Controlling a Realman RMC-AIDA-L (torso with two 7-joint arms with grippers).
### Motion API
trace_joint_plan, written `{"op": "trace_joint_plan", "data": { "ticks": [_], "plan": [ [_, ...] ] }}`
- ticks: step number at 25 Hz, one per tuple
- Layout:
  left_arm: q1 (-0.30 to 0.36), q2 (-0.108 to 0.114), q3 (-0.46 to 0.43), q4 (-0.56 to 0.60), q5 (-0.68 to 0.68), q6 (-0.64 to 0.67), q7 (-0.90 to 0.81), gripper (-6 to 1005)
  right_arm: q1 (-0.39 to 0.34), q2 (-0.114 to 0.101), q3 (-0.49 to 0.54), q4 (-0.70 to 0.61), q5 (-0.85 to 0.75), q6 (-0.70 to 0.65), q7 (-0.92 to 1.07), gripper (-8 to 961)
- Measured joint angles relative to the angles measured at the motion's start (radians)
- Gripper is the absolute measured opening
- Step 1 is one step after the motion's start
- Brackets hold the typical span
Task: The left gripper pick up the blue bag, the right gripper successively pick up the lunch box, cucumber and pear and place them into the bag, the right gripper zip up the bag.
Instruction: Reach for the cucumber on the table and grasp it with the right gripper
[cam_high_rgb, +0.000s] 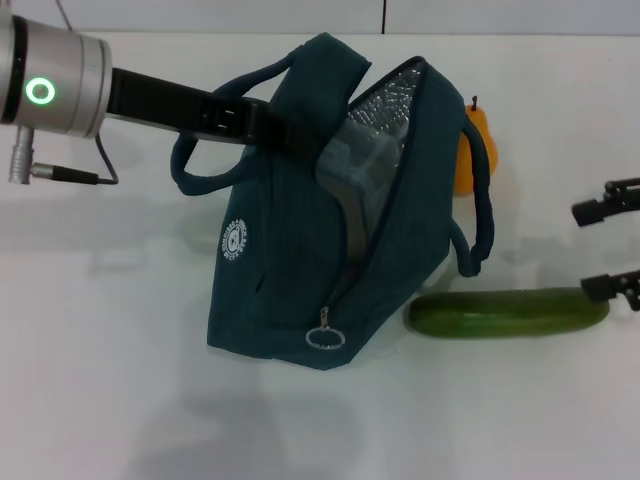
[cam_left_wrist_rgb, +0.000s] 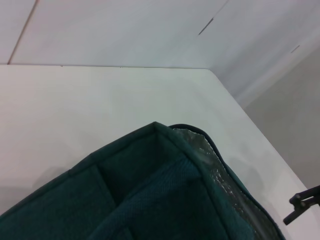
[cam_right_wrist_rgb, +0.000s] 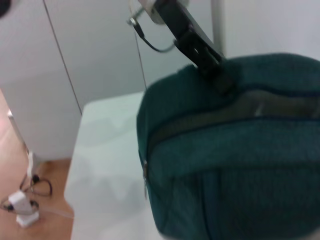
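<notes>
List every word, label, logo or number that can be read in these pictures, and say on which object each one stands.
Round white emblem on the side of the blue bag: there is ring lettering around a central mark, but it is too small to read.
Green glowing ring on the left arm's silver wrist: a light only, no text.
Cucumber, pear, lunch box inside the bag: no text visible.
Nothing else is readable.

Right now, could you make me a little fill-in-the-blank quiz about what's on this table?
1. The left gripper holds the bag by its ____.
2. The lunch box sits ____ the bag.
3. The cucumber lies on the ____, beside the bag.
4. The right gripper has its fingers ____ near the cucumber's end.

Missing words: handle; inside; table; open
</notes>
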Motion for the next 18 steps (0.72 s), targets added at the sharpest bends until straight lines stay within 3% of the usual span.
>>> {"op": "trace_joint_plan", "data": {
  "ticks": [4,6,12,14,15,18],
  "plan": [
    [-0.006,0.0,0.0,-0.001,0.002,-0.002,0.0,62,0.046,0.003,0.0,-0.05,-0.122,-0.016,0.088,870],
    [-0.008,0.0,0.0,-0.002,0.003,-0.003,0.0,62,0.073,0.017,-0.004,-0.083,-0.187,-0.023,0.131,869],
    [-0.01,-0.003,0.0,-0.002,0.002,-0.004,0.0,62,0.191,0.089,-0.028,-0.228,-0.437,-0.119,0.327,868],
    [-0.011,-0.003,0.002,-0.002,0.001,-0.004,0.0,62,0.208,0.097,-0.035,-0.238,-0.465,-0.136,0.35,868],
    [-0.011,-0.003,0.004,-0.002,0.001,-0.004,0.0,62,0.262,0.125,-0.069,-0.265,-0.53,-0.181,0.413,868],
    [-0.011,-0.005,0.007,-0.002,0.002,-0.004,0.0,62,0.29,0.146,-0.119,-0.287,-0.548,-0.206,0.452,869]
  ]
}}
